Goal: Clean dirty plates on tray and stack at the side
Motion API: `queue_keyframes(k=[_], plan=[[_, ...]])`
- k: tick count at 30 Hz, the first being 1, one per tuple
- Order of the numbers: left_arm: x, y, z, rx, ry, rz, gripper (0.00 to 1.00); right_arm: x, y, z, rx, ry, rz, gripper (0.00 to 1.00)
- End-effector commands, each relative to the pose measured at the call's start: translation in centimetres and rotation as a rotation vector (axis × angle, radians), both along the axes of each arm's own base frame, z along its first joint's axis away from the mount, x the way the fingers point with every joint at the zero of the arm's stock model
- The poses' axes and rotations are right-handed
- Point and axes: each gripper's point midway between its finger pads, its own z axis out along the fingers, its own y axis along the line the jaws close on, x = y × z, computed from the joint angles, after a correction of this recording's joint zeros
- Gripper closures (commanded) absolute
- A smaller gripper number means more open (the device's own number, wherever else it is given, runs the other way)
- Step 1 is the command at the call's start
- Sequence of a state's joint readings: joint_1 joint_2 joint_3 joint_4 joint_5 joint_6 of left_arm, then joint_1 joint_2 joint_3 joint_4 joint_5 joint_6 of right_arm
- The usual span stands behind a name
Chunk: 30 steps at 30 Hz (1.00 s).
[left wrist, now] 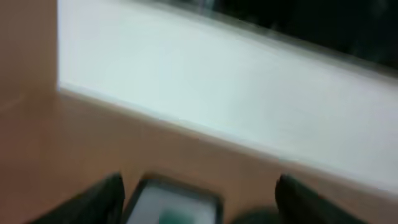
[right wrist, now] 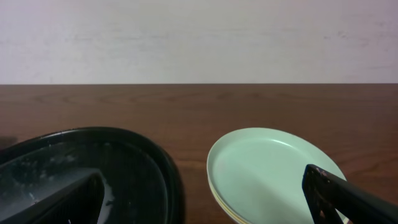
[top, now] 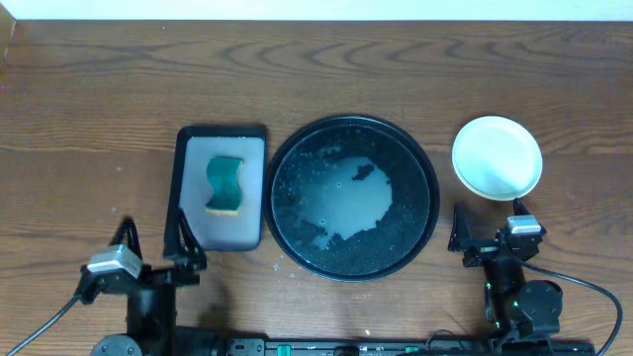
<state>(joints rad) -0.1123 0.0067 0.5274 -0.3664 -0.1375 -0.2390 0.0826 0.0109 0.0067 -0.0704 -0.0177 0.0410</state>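
Apparently the cleaning is done: before the pale wall (right wrist: pixel 199 37), on the brown wooden table (top: pixel 99 79), the large round black tray (top: pixel 406 242) holds only soapy water (top: pixel 346 203), and the small round plastic plates (top: pixel 497 156) stand stacked just beside it on my right, mint-teal on top. My left gripper (top: pixel 153 237) and right gripper (top: pixel 487 222) hang spread and empty; I judge no further move is needed.

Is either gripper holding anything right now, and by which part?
Nothing is held. The left gripper and right gripper are open and empty; the plates lie stacked, ungripped.
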Motion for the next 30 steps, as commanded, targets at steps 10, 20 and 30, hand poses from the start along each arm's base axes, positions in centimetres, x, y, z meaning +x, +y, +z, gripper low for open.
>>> queue_keyframes(k=[10,20,30], plan=[[3.8,0.4,-2.1,-0.265,-0.23,-0.006,0.23,0.0,-0.2,0.0,0.002,0.0,-0.012,0.01],[5.3,0.6,-7.2,-0.27,-0.126,0.022,0.22,0.0,-0.2,0.0,0.002,0.0,-0.012,0.01],[6.1,0.6,-12.2,-0.255,0.001,0.042,0.22,0.0,-0.2,0.0,0.002,0.0,-0.012,0.01]])
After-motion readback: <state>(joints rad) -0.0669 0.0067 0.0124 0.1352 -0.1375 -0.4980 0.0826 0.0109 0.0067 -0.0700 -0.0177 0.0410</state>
